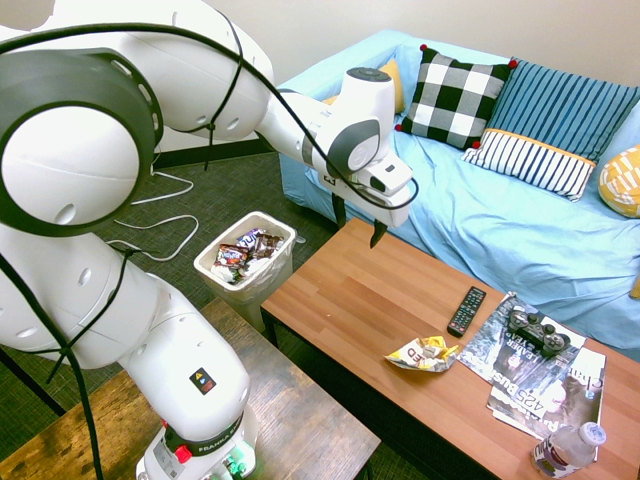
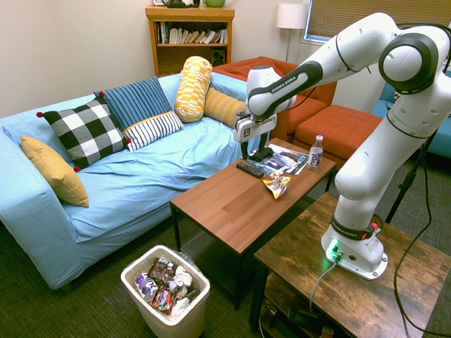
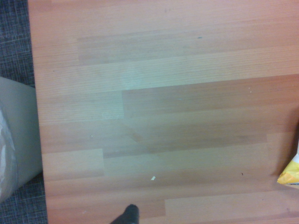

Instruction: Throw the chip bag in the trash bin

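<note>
The chip bag (image 1: 425, 353) (image 2: 276, 184), crumpled yellow and white, lies on the wooden coffee table (image 1: 360, 300) (image 2: 225, 201) close to its near edge, beside the black remote (image 1: 466, 310). My gripper (image 1: 358, 224) (image 2: 254, 150) hangs open and empty above the table's bin-side end, well short of the bag. The white trash bin (image 1: 272, 285) (image 2: 158, 320) stands on the carpet off the table's end, colourful wrappers inside. In the wrist view I see bare tabletop (image 3: 163, 116), a yellow corner of the chip bag (image 3: 290, 175) and the trash bin's wall (image 3: 16, 130).
Magazines (image 1: 540, 385) with a game controller (image 1: 535, 330) on them and a water bottle (image 1: 567, 450) occupy the table's far end. A blue sofa (image 1: 520, 230) with pillows runs along the table. A darker wooden table (image 1: 300, 420) stands near the arm's base.
</note>
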